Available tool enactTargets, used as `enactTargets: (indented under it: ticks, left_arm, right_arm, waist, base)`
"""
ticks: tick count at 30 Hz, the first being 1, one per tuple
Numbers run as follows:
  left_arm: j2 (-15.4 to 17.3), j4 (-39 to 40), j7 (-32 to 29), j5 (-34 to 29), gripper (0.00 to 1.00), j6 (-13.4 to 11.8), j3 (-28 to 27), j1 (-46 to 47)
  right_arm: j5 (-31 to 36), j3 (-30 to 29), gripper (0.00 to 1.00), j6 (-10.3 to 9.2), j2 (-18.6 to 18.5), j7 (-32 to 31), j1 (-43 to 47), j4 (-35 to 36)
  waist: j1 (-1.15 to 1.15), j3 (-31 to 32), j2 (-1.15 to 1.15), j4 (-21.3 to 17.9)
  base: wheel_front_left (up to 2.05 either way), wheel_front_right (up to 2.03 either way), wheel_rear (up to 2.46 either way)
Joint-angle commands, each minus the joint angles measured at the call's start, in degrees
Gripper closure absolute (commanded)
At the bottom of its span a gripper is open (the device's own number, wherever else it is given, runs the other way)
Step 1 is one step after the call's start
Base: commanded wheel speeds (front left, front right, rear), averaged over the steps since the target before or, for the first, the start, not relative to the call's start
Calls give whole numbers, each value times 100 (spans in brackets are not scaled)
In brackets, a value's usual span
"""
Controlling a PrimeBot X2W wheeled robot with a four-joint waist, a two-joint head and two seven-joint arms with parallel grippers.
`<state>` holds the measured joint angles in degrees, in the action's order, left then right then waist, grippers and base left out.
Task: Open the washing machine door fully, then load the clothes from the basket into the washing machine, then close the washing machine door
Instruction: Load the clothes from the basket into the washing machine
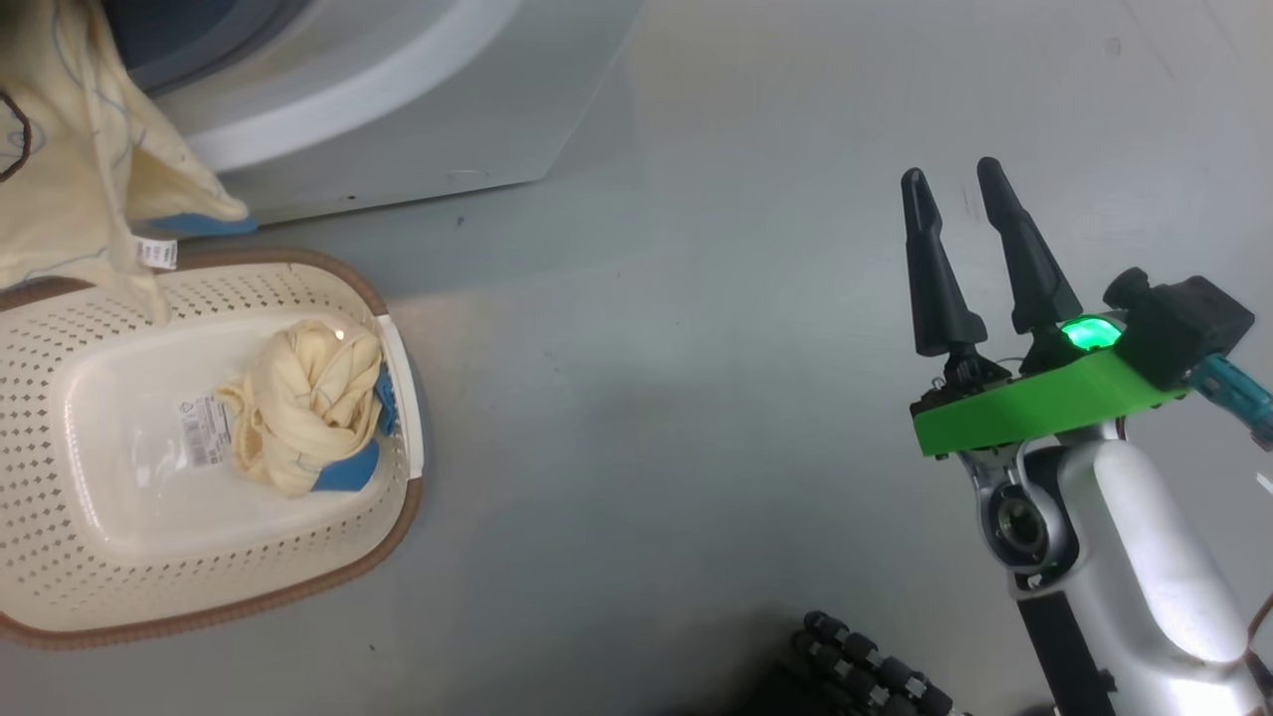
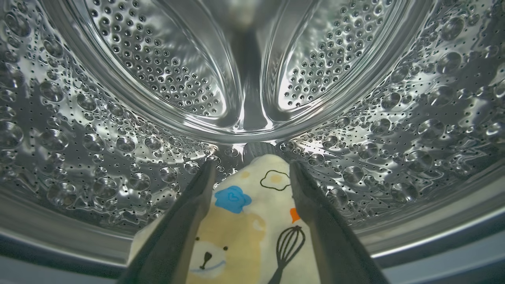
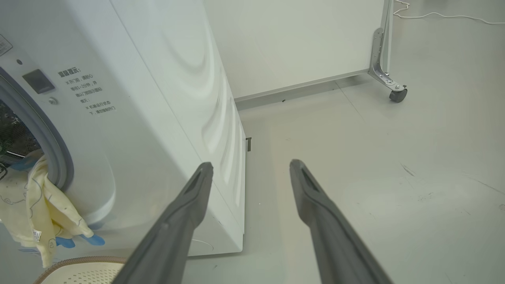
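Washing machine (image 3: pixel 158 98) stands on the floor with its opening uncovered. My left pincer (image 2: pixel 251 167) is inside the steel drum (image 2: pixel 118 118), fingers spread wide. The bear-print garment (image 2: pixel 244 221) lies between them, and its other end hangs out over the opening's lip. Basket (image 1: pixel 60 557) sits on the floor just beside the machine and holds one knotted cream garment (image 1: pixel 308 398) next to a paper label (image 1: pixel 202 430). Right pincer (image 1: pixel 952 174) is wide and empty, well apart from the basket.

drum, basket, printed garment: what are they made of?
Drum: likely stainless steel; mirror-bright, embossed, perforated.
Basket: looks like moulded plastic; cream, punched holes, brown woven-look rim.
Printed garment: soft fabric, possibly cotton; matte, printed, hangs in loose folds.
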<state>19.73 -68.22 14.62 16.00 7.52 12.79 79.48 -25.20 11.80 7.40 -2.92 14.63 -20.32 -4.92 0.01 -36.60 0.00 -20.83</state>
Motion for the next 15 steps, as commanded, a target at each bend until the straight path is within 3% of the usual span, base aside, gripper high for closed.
enactTargets:
  ticks: [1,15]
  left_arm:
    - [167,227,35,77,0,-6,-44,165]
    - [-46,1506,37,141,0,-30,-462,-754]
  right_arm:
    - [3,40,0,9,3,37,57,144]
    - [54,-70,0,9,4,37,36,132]
  waist:
    - [-1,16,0,13]
    - [-1,292,0,164]
  base:
    - [0,0,0]
    - [0,0,0]
